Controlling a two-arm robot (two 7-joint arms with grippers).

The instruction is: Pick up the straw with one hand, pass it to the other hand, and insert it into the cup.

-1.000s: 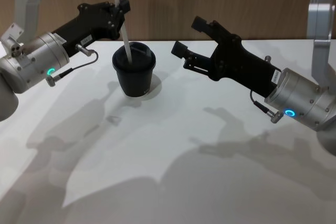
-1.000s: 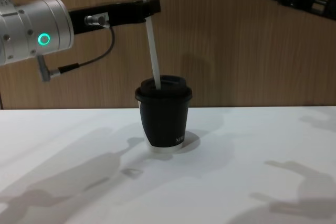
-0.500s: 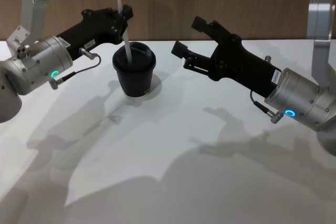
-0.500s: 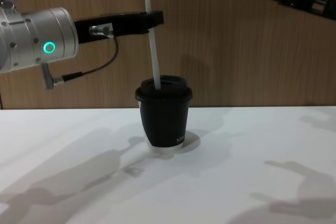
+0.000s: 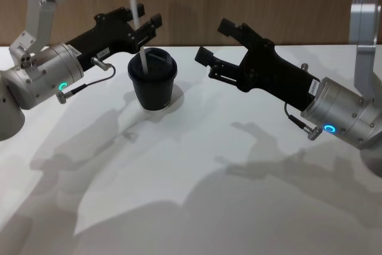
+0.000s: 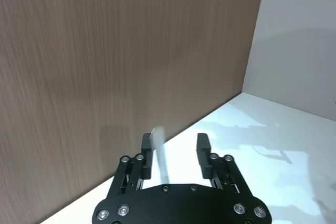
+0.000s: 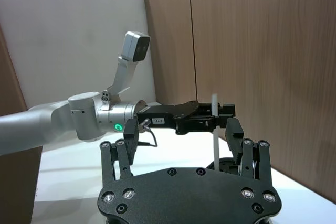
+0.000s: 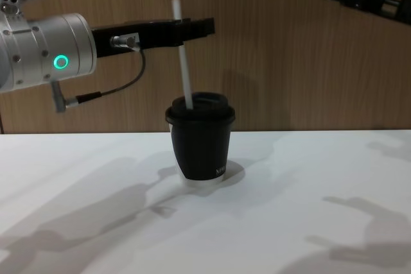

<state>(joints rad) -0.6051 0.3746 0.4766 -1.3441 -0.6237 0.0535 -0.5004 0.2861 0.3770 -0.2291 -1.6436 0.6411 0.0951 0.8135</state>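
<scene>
The thin white plastic straw (image 8: 182,56), now released by the opened left gripper (image 5: 145,23), has dropped deeper into the black lidded cup (image 8: 200,143); the right gripper (image 5: 215,44) is held open nearby, empty.

The left gripper (image 5: 145,25) reaches forward at the end of its silver wrist, its jaws spread apart and gripping nothing. The right gripper (image 5: 218,43) hangs raised off to the right, angled inward, its jaws likewise parted and empty.

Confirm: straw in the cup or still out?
In. The straw passes through the lid of the cup, standing nearly upright. The left gripper is open around its top; the right gripper hangs apart.
</scene>
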